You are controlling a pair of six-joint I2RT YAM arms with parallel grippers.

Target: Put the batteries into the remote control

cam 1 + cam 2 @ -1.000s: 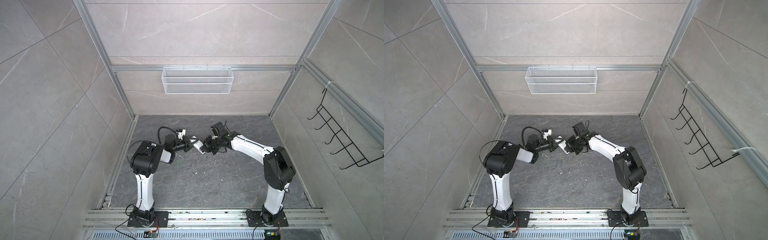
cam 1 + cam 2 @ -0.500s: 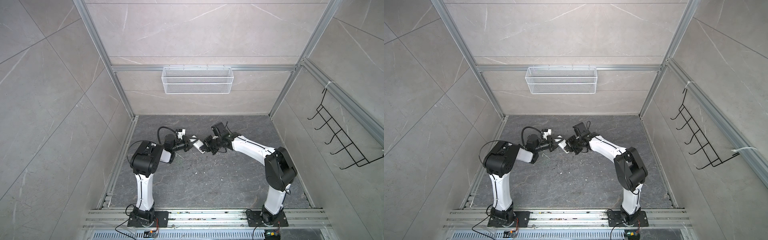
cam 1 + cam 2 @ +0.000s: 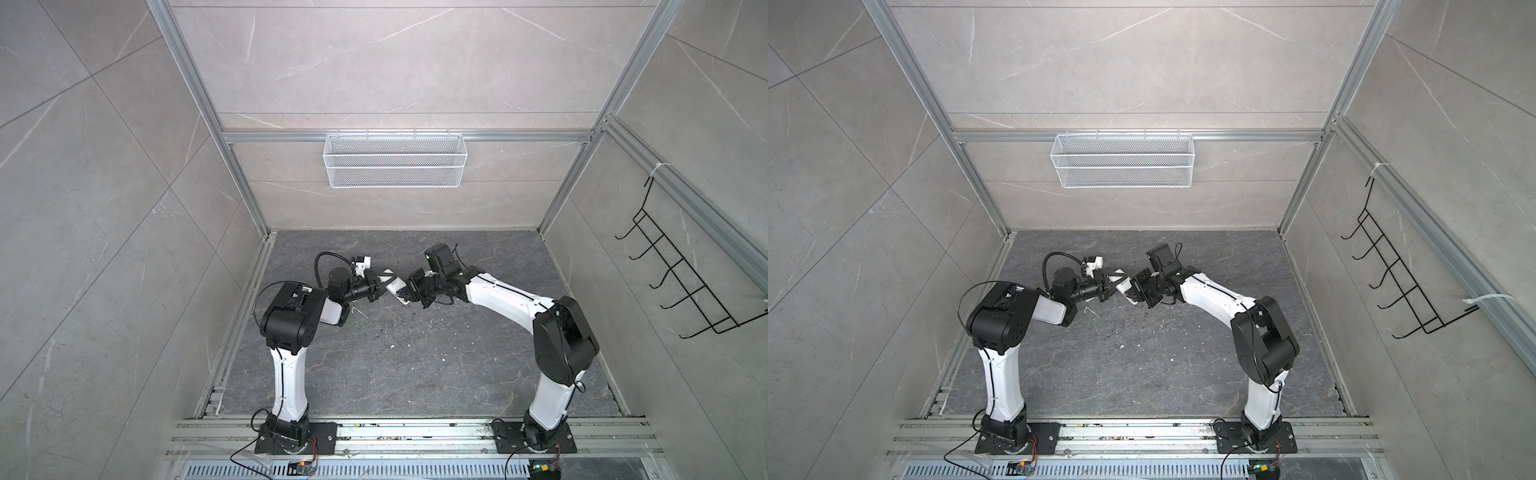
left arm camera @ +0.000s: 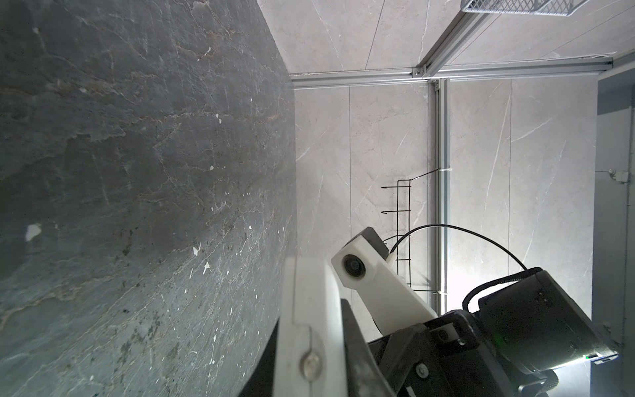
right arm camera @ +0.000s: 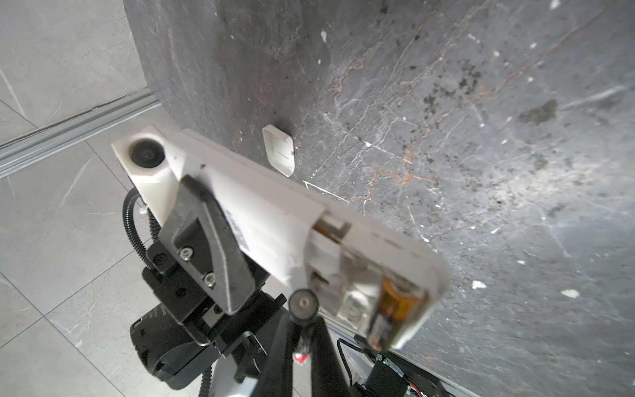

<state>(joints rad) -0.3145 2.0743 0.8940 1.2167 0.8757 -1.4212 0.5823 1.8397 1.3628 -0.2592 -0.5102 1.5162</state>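
Left gripper [image 3: 379,286] is clamped tight on the remote control [image 3: 395,286], holding it off the table [image 3: 415,365] at rear centre, with its back side facing the right gripper [image 5: 304,331]. Right gripper is pinched nearly closed on a loose battery [image 5: 304,305], whose silvery end sits right at the edge of the open compartment. Remote is white, and its cover [image 5: 279,151] is off and lying on the table; a seated battery [image 5: 395,309] fills one slot, the slot beside it bare.
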